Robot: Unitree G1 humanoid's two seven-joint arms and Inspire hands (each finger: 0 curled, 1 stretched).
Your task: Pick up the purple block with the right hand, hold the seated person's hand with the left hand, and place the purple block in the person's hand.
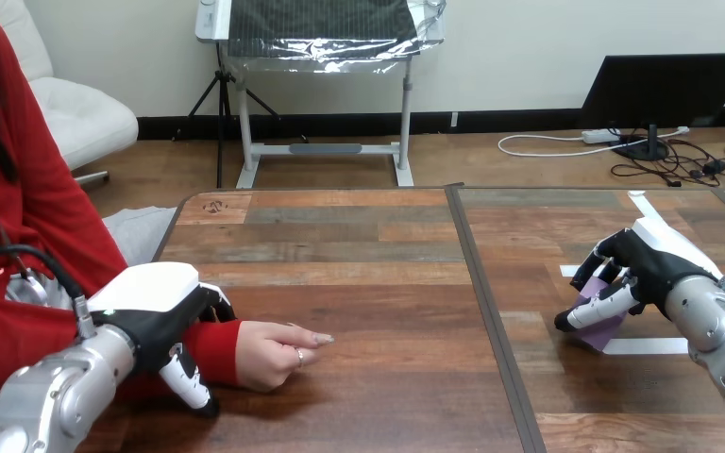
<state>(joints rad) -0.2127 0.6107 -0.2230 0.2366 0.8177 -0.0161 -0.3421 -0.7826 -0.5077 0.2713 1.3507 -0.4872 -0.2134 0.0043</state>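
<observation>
The purple block (pixel 607 324) sits on the table's right part, mostly covered by my right hand (pixel 644 264). That hand's fingers and thumb are curled round the block, which is low at the tabletop. At the lower left the person's hand (pixel 278 356) rests on the table, loosely closed, its red sleeve (pixel 219 346) ending at the wrist. My left hand (pixel 156 316) lies over that sleeved wrist, with the thumb (pixel 189 382) down its near side and the fingers curled over the far side.
White tape strips (pixel 656 346) mark the table under and beside my right hand. A dark seam (pixel 491 311) runs front to back between the two tabletop halves. The person's torso stands at the left edge.
</observation>
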